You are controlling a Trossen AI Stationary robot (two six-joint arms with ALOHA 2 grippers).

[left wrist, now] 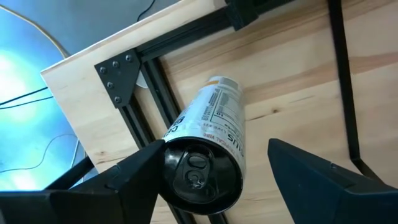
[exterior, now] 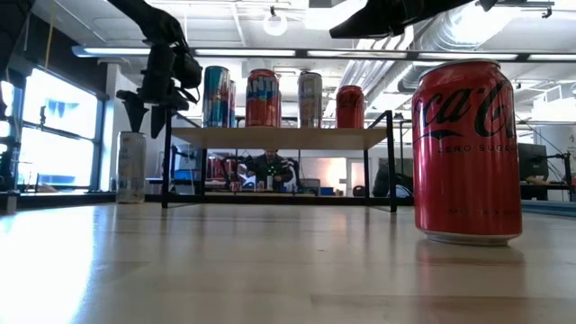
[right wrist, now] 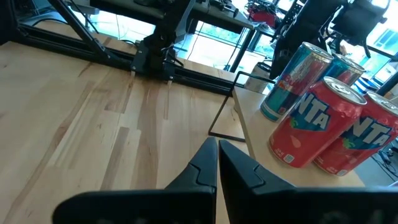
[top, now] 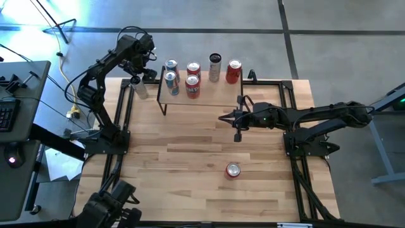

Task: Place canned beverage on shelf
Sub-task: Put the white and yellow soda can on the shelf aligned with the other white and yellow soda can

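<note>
A white can stands upright on the table, left of the shelf; it also shows in the low view and the left wrist view. My left gripper is open just above it, one finger on each side of its top. A red cola can stands on the table near the front. The shelf top carries several upright cans, blue, red and silver. My right gripper is shut and empty, over the table by the shelf's near right corner.
On the shelf stand two blue cans, two red Fanta cans, a silver can and a red can. A black frame rail runs along the table's left edge beside the white can.
</note>
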